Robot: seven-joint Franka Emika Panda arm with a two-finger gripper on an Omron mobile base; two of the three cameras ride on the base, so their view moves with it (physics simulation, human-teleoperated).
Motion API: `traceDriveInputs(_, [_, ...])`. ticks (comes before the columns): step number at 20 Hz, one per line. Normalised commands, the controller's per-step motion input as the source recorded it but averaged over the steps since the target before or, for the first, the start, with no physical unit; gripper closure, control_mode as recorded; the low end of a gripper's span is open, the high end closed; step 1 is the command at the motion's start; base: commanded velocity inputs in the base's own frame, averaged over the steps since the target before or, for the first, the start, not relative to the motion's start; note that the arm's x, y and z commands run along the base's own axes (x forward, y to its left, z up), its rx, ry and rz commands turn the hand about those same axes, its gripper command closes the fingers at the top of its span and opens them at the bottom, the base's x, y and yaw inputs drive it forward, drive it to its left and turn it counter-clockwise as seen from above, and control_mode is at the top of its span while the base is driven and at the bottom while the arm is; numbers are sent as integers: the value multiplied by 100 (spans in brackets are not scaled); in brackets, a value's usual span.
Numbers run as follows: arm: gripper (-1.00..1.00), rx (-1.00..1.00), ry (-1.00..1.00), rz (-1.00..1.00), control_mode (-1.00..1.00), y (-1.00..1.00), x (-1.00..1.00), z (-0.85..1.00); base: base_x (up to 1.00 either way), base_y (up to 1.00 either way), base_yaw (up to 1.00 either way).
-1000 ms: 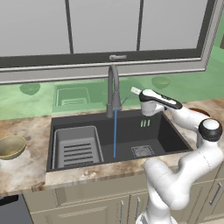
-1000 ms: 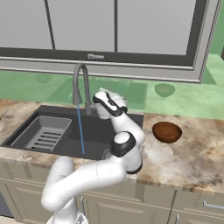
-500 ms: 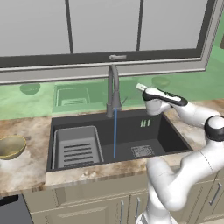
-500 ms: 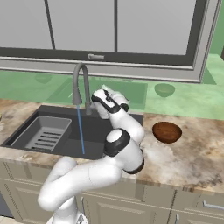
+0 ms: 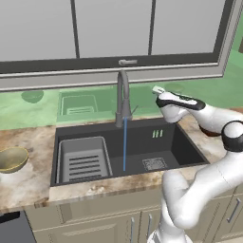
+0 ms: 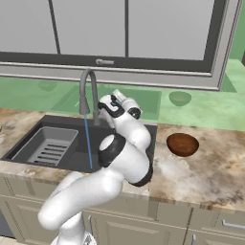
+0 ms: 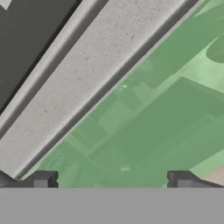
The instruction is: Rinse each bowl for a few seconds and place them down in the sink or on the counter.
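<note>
Nearest you, the counter (image 5: pixel 28 182) carries both bowls, one on each side of the sink (image 5: pixel 182 142). The olive-gold bowl (image 5: pixel 12 159) sits at the far left, cut by the frame edge in the left base view. The reddish-brown bowl (image 6: pixel 182 144) sits right of the basin, and in the left base view the arm hides most of it, so judge its position from the right base view.

Your gripper (image 6: pixel 111 102) hangs high over the back right of the sink, beside the faucet (image 5: pixel 122 97), pointed at the green wall and window ledge. Its jaws stand wide apart and grasp nothing.

The main risk is the faucet: swing toward either bowl without lifting clear and the hand or wrist could clip the spout. The water stream (image 5: pixel 125 144) is running with neither bowl under it. The bowls look shallow and smooth, so a pinch on the rim may slip, and a dropped bowl could strike the slotted tray (image 5: pixel 84 159).

In the hand view the fingertips (image 7: pixel 43 179) barely show, and you cannot see either bowl there.
</note>
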Motion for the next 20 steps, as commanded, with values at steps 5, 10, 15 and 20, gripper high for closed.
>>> traceDriveInputs(5, [-100, 8, 13, -7, -100, -20, -22, 20, 0, 0, 0])
traceDriveInputs(10, [-100, 7, 14, -7, -100, -19, -23, 17, 0, 0, 0])
traceDriveInputs(15, [-100, 4, 13, -8, -100, -10, -24, 7, 0, 0, 0])
traceDriveInputs(20, [-100, 7, 15, -8, -100, -10, -19, 12, 0, 0, 0])
